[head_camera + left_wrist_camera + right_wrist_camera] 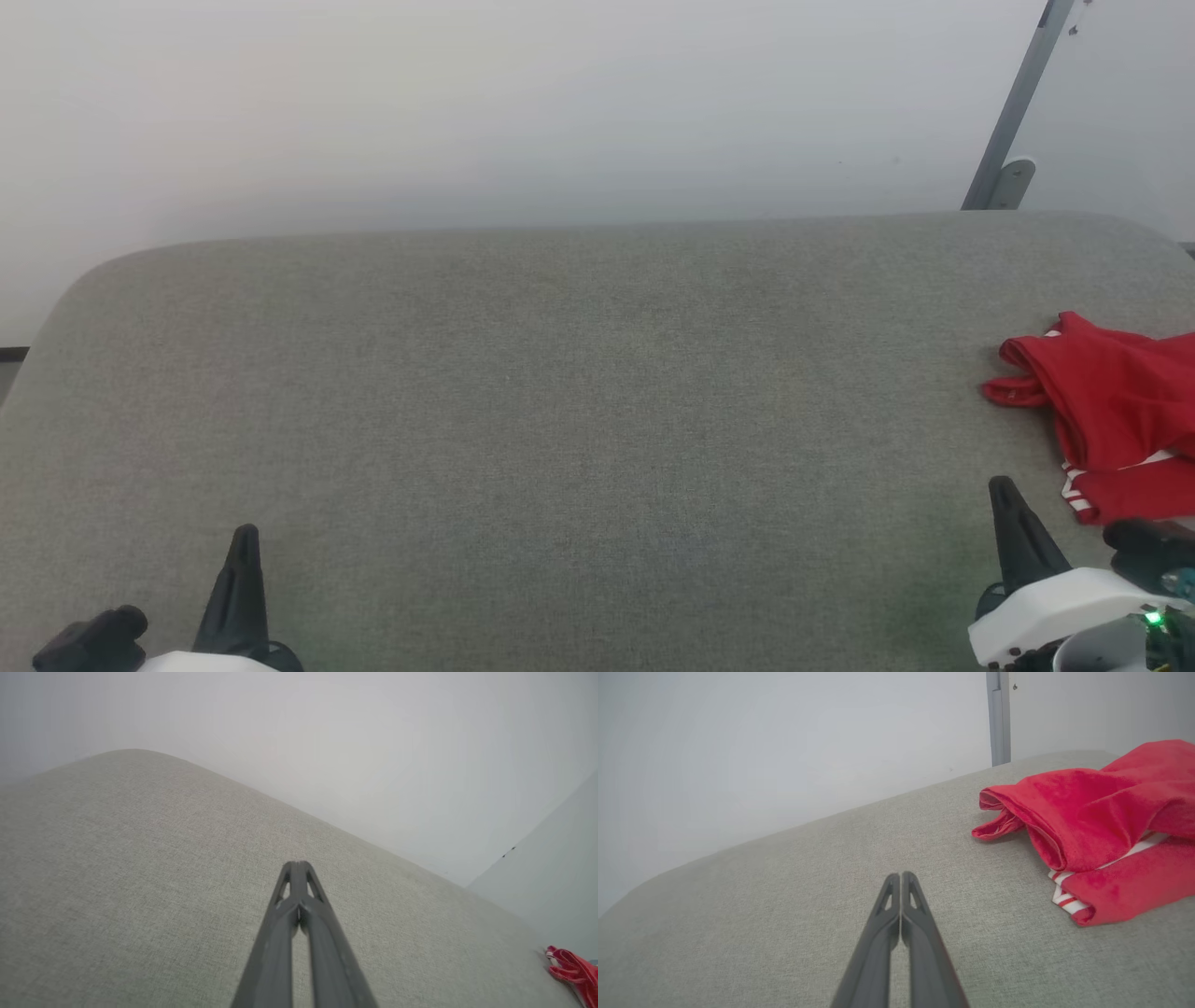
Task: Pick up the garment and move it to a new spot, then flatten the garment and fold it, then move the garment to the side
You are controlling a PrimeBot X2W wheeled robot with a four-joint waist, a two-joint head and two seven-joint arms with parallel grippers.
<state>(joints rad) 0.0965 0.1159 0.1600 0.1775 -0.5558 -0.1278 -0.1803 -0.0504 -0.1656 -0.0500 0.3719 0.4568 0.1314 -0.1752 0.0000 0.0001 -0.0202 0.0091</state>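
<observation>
Left end effector (297, 865) and right end effector (901, 877) were both clenched shut, grasping nothing, and pointed across the grey upholstered surface (560, 420). The red garment (1101, 812) lay crumpled on that surface's right side, near the right end effector but apart from it.

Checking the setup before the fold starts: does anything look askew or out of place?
Only the garment: it lies crumpled in a heap near the right end of the grey surface, not flat. Nothing looks damaged.

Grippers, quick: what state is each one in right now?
Left gripper: closed, empty.
Right gripper: closed, empty, clear of the red shirt.
</observation>
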